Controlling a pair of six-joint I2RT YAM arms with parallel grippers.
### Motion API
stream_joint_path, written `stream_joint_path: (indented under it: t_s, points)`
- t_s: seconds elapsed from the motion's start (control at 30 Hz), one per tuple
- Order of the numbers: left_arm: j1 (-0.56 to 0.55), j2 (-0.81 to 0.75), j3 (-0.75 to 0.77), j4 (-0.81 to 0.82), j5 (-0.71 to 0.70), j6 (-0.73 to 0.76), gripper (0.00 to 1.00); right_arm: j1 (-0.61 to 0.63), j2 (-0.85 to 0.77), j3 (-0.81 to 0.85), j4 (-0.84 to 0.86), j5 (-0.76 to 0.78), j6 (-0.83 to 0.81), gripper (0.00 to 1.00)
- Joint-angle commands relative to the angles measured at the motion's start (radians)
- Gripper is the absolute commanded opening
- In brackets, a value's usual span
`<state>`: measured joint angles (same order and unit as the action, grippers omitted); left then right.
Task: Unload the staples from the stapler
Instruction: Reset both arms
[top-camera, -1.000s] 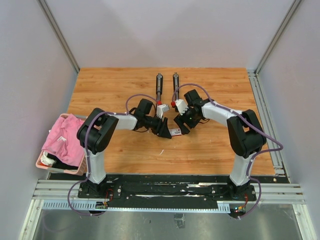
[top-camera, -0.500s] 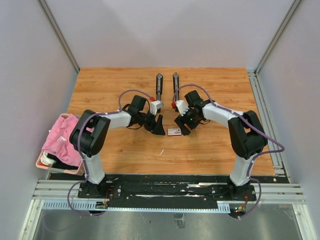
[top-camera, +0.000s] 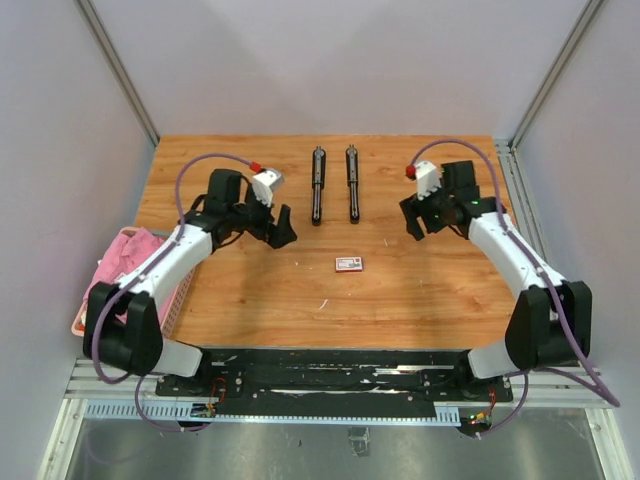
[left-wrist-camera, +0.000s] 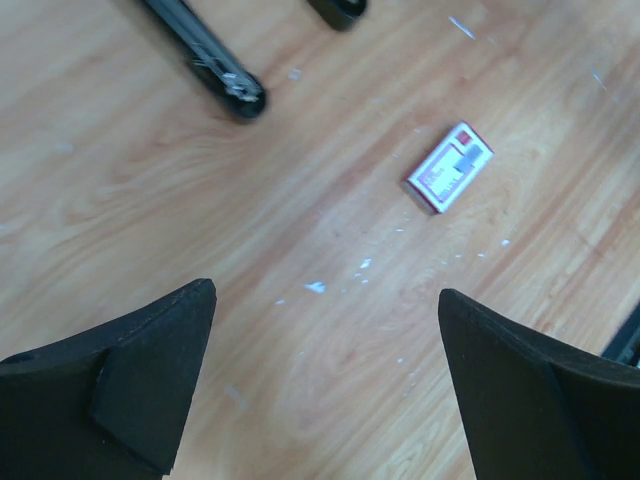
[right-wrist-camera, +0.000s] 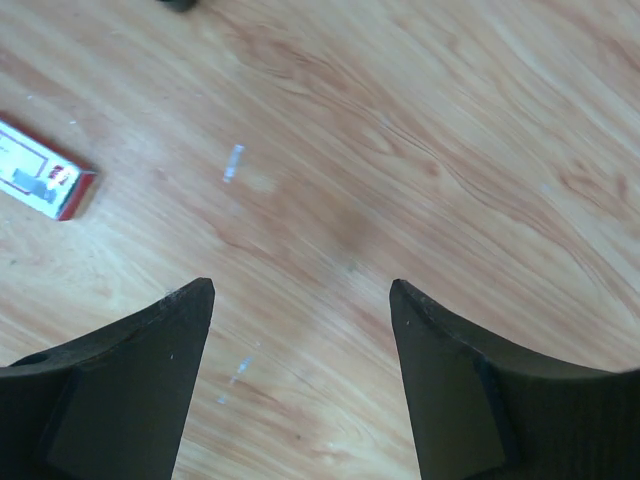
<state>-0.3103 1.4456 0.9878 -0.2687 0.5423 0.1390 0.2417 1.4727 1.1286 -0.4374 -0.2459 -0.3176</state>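
Observation:
The stapler lies as two long black bars side by side at the back middle of the table, one (top-camera: 317, 185) left of the other (top-camera: 352, 183); the left bar's near end (left-wrist-camera: 240, 95) shows in the left wrist view. Tiny silvery staples lie loose on the wood: a short strip (right-wrist-camera: 233, 163) and a sliver (top-camera: 322, 303). My left gripper (top-camera: 280, 230) (left-wrist-camera: 325, 295) hovers open left of the bars, nothing between its fingers. My right gripper (top-camera: 418, 225) (right-wrist-camera: 300, 285) stands open to their right, over bare wood.
A small red-and-white box (top-camera: 349, 264) (left-wrist-camera: 450, 167) (right-wrist-camera: 45, 180) lies in front of the bars. A basket with a pink cloth (top-camera: 125, 270) sits off the table's left edge. Grey walls and rails enclose the table (top-camera: 250, 290).
Both arms swung outward from the middle, left to the left, right to the right. The left jaws opened wide. The box stayed where it was.

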Motion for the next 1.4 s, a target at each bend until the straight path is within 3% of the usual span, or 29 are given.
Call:
stream_joint_path:
  t_s: [0.0,0.27,0.53,0.73,0.9,1.1,1.37]
  points:
    - [0.089,-0.136,-0.027,-0.059,-0.117,0.044,0.98,-0.144,-0.114,-0.054,-0.012,-0.062,0.059,0.73]
    - [0.213,-0.338,-0.093,-0.078,-0.226,0.059,0.98,-0.258,-0.354,-0.155,-0.014,0.049,0.038,0.73]
    - [0.221,-0.491,-0.196,-0.076,-0.397,0.084,0.98,-0.262,-0.626,-0.332,0.03,0.133,0.011,0.73]
    - [0.221,-0.688,-0.387,0.044,-0.517,0.101,0.98,-0.262,-0.838,-0.469,0.099,0.219,0.026,0.73]
    - [0.221,-0.888,-0.551,0.078,-0.497,0.145,0.98,-0.262,-0.999,-0.598,0.173,0.266,0.028,0.73]
    - [0.221,-1.14,-0.635,0.038,-0.473,0.15,0.98,-0.262,-1.162,-0.73,0.233,0.252,0.007,0.73]
    - [0.221,-1.274,-0.646,-0.072,-0.465,0.139,0.98,-0.262,-1.34,-0.819,0.246,0.253,0.009,0.73]
